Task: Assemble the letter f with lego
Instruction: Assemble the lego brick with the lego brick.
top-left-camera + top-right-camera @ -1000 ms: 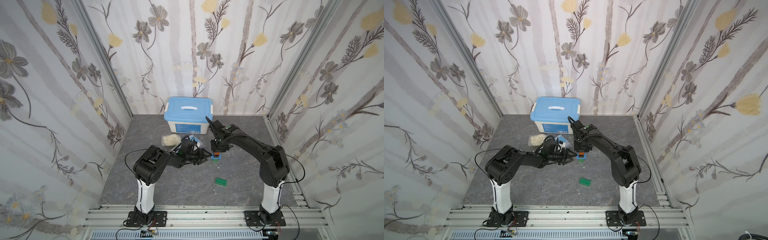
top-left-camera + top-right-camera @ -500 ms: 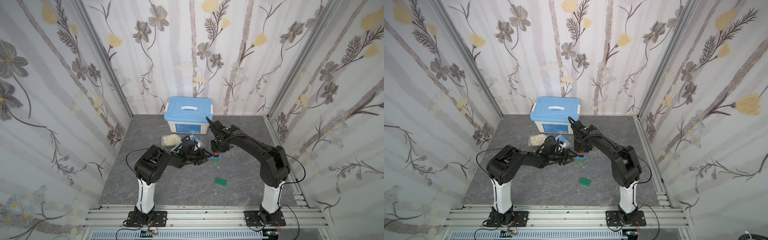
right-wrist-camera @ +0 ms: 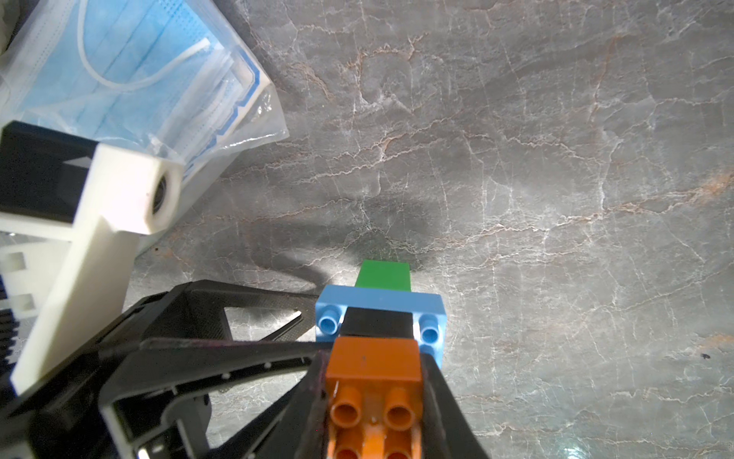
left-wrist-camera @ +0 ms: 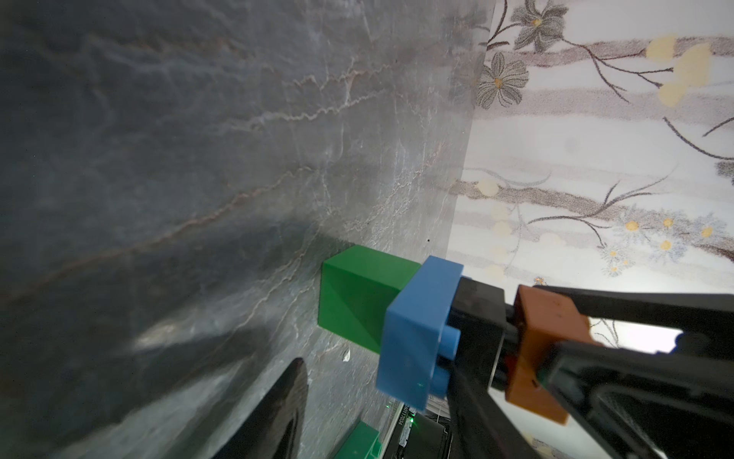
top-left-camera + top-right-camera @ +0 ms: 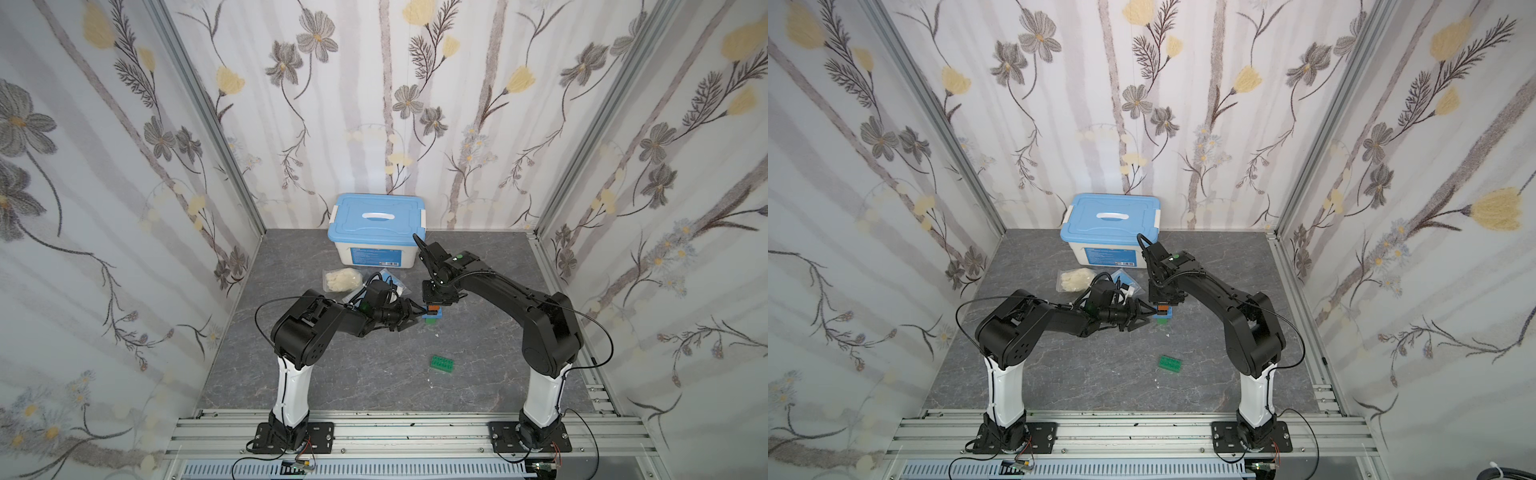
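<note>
Here, the half-built letter f [image 5: 432,316], a stack of green, blue, black and orange, stands near the centre of the table [image 5: 353,374]. The right gripper [image 5: 435,304] arches over from two o'clock and points down, pinching the top orange brick [image 3: 373,363], probably to press it home. The left gripper [image 5: 414,317] reaches in level from nine o'clock, jaws spread beside the stack, likely to steady it. A loose green brick [image 5: 443,365] lies at five o'clock.

The grey marbled tabletop [image 5: 478,266] carries five items.

- Blue-lidded box [image 5: 376,232]: 12 o'clock, against the back wall.
- Clear bag [image 5: 343,280] of pale contents and face-mask pack [image 3: 131,75]: 10 to 11 o'clock.
- Brick stack [image 5: 432,316]: centre, green end on the surface.
- Loose green brick [image 5: 442,366]: 5 o'clock.
</note>
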You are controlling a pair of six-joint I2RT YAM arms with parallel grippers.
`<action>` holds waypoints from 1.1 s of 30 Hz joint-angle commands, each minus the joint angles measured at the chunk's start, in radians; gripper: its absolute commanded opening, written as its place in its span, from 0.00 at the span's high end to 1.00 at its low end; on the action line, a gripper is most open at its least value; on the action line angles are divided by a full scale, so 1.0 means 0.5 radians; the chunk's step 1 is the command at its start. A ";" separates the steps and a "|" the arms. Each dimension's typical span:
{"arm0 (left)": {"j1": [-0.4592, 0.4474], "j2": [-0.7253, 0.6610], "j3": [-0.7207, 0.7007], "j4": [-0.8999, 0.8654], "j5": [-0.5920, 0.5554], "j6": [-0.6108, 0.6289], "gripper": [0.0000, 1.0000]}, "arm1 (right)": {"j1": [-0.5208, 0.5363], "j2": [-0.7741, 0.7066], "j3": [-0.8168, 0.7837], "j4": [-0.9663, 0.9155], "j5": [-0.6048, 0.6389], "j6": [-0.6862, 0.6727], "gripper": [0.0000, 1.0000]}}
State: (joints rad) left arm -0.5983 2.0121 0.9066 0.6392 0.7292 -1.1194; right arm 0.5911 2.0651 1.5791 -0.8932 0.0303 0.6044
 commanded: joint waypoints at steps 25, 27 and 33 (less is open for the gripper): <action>-0.003 -0.001 0.030 0.007 -0.032 0.010 0.45 | 0.010 0.045 -0.019 0.011 0.004 -0.092 0.75; -0.004 -0.003 0.033 -0.006 -0.027 0.018 0.45 | 0.008 0.051 -0.040 0.021 0.016 -0.098 0.76; -0.004 -0.015 0.041 -0.027 -0.032 0.027 0.45 | 0.005 0.067 -0.091 0.070 0.001 -0.121 0.76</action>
State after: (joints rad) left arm -0.5995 2.0129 0.9199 0.6285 0.7212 -1.1172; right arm 0.5953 2.0705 1.5509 -0.8646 0.0353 0.5594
